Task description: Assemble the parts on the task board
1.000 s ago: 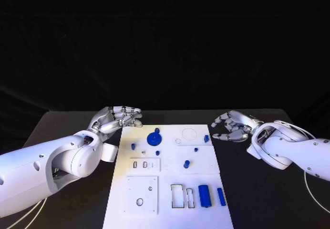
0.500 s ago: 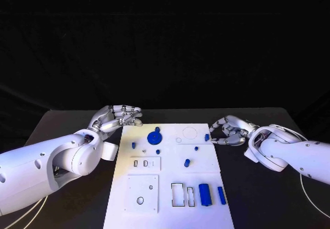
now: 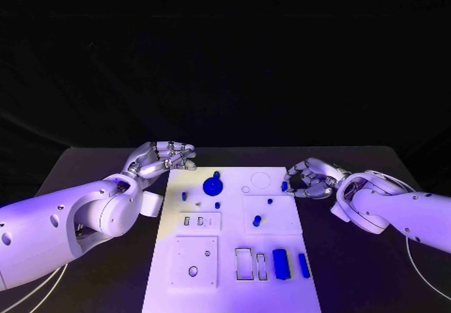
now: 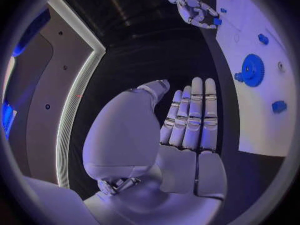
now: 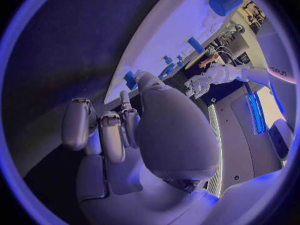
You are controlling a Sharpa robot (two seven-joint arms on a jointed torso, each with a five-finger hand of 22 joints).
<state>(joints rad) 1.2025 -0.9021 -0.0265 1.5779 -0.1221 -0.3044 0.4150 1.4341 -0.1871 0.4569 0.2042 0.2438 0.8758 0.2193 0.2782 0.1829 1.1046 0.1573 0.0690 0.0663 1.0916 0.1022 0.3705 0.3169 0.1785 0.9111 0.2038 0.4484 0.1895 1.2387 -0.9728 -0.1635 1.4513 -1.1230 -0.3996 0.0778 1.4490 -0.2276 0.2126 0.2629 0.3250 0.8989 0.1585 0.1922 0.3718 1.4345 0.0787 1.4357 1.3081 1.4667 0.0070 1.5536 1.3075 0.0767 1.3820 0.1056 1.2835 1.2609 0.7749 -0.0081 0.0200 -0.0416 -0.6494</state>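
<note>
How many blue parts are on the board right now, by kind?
Gear: 1
Large cylinder: 1
Long bar: 1
Small pieces: 6
Total: 9

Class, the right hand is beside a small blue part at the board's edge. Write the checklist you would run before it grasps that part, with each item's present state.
1. Right hand is beside the small blue part at the task board's right edge: ok.
2. Right hand holds nothing yet, fingers curled but apart: ok.
3. Fingers already touch the part: cannot tell; the thumb hides the contact.
4. Left hand holds nothing, fingers partly curled, off the board's left far corner: ok.
5. Blue gear and the other parts lie apart from the right hand: ok.
</note>
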